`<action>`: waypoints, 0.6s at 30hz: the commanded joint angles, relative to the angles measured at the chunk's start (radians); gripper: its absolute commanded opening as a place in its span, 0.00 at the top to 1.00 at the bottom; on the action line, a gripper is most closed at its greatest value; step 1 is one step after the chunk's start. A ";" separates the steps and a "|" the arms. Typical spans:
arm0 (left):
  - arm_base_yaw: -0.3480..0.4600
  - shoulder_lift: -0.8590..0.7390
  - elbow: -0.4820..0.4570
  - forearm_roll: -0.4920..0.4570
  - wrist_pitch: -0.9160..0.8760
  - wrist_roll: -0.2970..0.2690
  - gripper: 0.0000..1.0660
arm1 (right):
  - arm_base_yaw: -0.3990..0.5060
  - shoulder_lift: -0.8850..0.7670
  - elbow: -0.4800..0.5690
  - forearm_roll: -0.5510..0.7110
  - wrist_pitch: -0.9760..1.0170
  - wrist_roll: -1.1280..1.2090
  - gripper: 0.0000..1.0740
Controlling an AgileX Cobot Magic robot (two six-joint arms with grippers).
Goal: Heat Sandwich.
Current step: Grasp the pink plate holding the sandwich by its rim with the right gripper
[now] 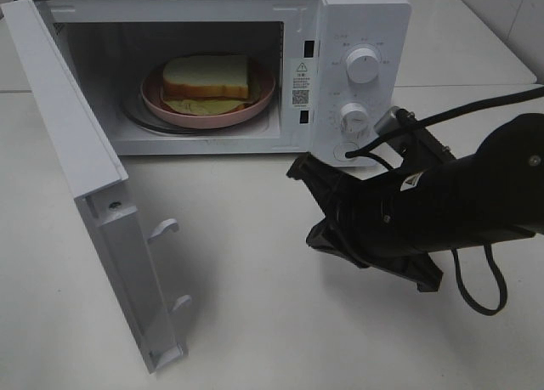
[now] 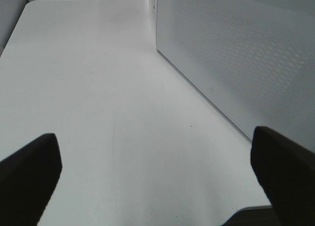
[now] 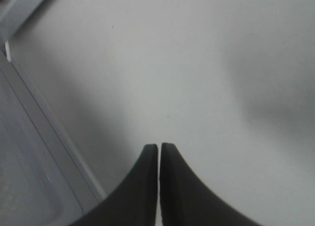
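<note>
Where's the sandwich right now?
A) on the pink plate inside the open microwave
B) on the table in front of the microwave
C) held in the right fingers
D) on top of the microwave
A: the sandwich sits on the pink plate inside the microwave, whose door is open; the right fingers are shut with nothing between them.

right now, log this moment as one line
sandwich: on pink plate inside microwave | door: open | right hand: shut, empty | left hand: open, empty
</note>
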 commanded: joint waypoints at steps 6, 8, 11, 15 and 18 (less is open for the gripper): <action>0.002 -0.005 0.002 -0.006 -0.014 0.002 0.06 | 0.001 -0.031 0.001 -0.171 0.250 -0.144 0.94; 0.002 -0.005 0.002 -0.006 -0.014 0.002 0.06 | 0.001 -0.031 -0.002 -0.206 0.296 -0.162 0.93; 0.002 -0.005 0.002 -0.006 -0.014 0.002 0.06 | 0.001 -0.031 -0.016 -0.253 0.343 -0.185 0.93; 0.002 -0.005 0.002 -0.006 -0.014 0.002 0.06 | 0.001 -0.031 -0.088 -0.356 0.512 -0.287 0.93; 0.002 -0.005 0.002 -0.006 -0.014 0.002 0.06 | 0.001 -0.031 -0.134 -0.388 0.599 -0.392 0.93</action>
